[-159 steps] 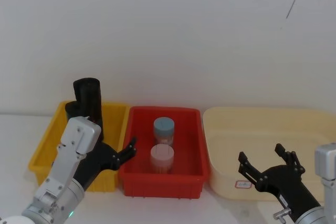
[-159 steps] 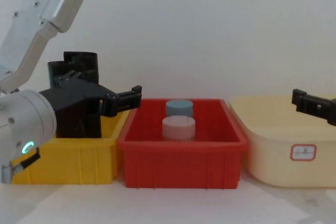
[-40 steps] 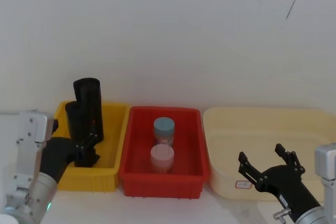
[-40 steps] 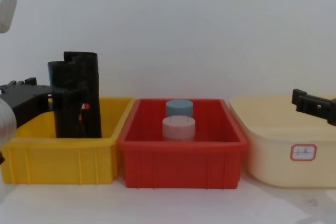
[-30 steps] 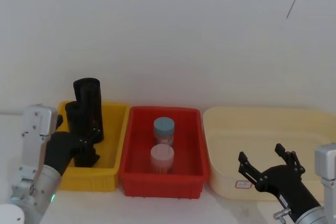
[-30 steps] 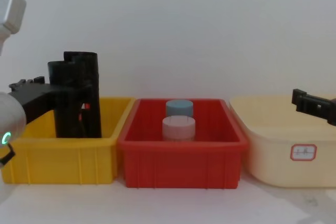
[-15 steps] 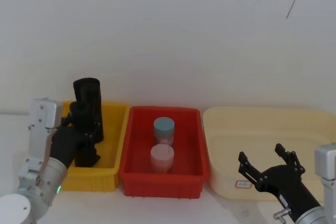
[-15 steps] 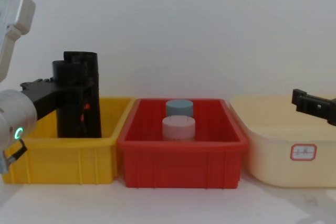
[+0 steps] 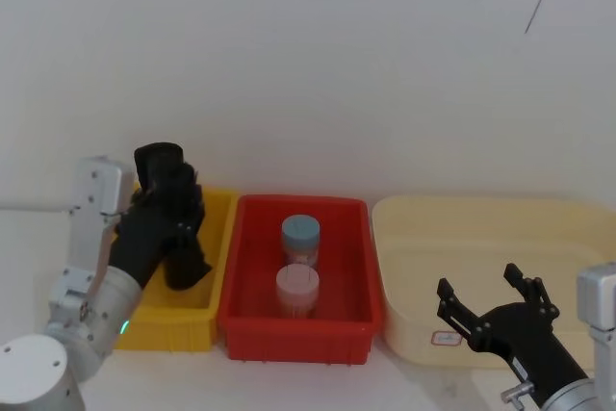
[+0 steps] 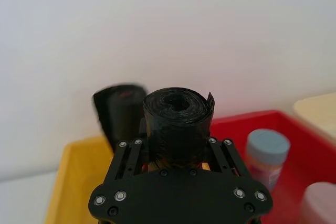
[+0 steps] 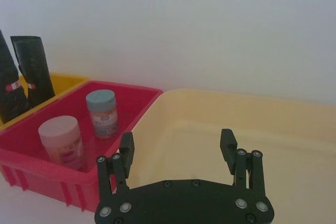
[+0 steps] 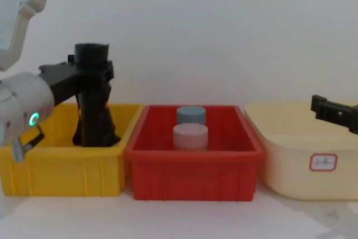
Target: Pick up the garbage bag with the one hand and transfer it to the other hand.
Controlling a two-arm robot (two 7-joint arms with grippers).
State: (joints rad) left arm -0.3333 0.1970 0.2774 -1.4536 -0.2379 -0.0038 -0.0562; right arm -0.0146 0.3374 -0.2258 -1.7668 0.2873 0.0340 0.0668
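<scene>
The garbage bag (image 12: 94, 102), a tall black roll, stands slightly tilted in the yellow bin (image 12: 61, 166). My left gripper (image 12: 92, 74) is shut on the bag's upper part, reaching in from the left. In the left wrist view the bag's rolled top (image 10: 178, 114) sits between the two fingers of the left gripper (image 10: 178, 145). From the head camera the left gripper (image 9: 178, 204) wraps the bag (image 9: 159, 159) over the yellow bin (image 9: 217, 238). My right gripper (image 9: 491, 310) hovers open over the cream tub, holding nothing, far from the bag.
A second black roll (image 10: 119, 111) stands just behind the held one. The red bin (image 9: 298, 329) in the middle holds a blue-capped jar (image 9: 300, 234) and a pink-capped jar (image 9: 296, 286). A cream tub (image 9: 481, 228) sits on the right under the right gripper (image 11: 178, 150).
The left gripper swung back from the red bin to the left, moved in on the bag, closed on it and raised and tilted it slightly. The right arm stayed still.
</scene>
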